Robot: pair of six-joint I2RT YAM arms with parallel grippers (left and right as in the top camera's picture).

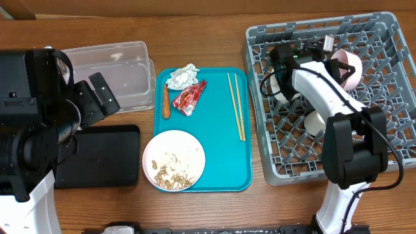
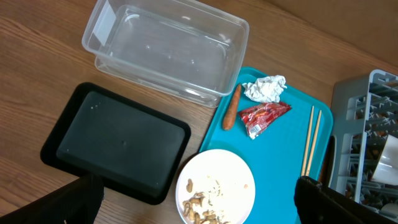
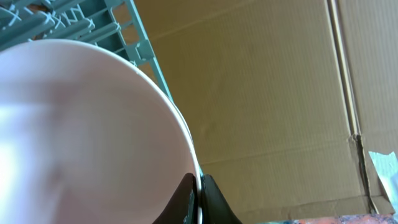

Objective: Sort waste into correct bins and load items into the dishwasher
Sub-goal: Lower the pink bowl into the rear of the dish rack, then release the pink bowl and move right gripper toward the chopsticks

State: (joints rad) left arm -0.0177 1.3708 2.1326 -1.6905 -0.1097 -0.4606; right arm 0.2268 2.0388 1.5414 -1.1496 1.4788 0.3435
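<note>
On the teal tray (image 1: 224, 166) lie a crumpled white napkin (image 1: 182, 77), a red wrapper (image 1: 190, 96), an orange carrot stick (image 1: 166, 103), wooden chopsticks (image 1: 236, 114) and a white plate (image 1: 174, 160) with rice and brown scraps. My right gripper (image 3: 198, 193) is shut on the rim of the pinkish bowl (image 3: 81, 130), held on edge over the grey dish rack (image 1: 390, 84). My left gripper (image 2: 202, 205) hangs open above the black tray's (image 2: 118, 143) corner, holding nothing.
The clear tub (image 1: 114, 75) stands empty left of the teal tray, with the black tray (image 1: 104, 156) in front of it. A small white cup (image 1: 314, 121) sits in the rack. Brown cardboard stands behind the rack.
</note>
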